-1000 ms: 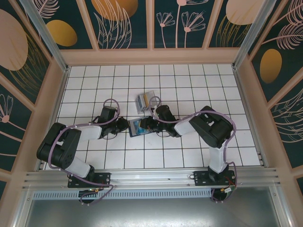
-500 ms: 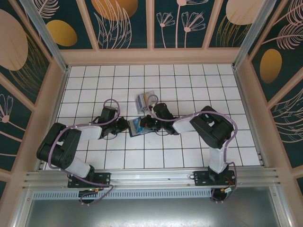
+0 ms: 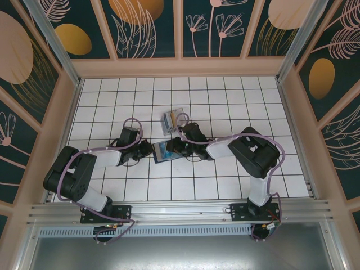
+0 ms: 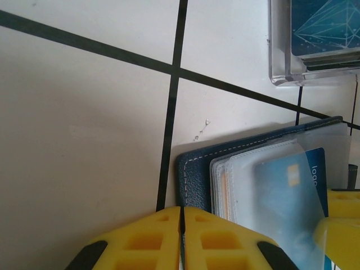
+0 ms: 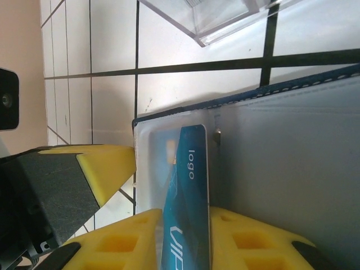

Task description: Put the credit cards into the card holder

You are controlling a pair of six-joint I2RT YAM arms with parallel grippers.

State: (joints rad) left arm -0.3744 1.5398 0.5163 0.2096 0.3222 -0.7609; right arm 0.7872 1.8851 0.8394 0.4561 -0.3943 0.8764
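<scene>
As wallet [image 5: 292, 146] lies open, blue card [image 5: 188, 169] inside

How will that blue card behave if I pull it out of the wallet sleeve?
The blue card looks thin, flat and glossy, so it is probably stiff but slippery to pinch. It lies under the clear sleeve of the wallet, which may drag on it. The soft-looking wallet could slide along unless the left gripper pins it.

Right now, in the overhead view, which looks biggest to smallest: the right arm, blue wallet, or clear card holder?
1. right arm, by far
2. blue wallet, partly under that arm
3. clear card holder, only slightly smaller, a close call
</scene>
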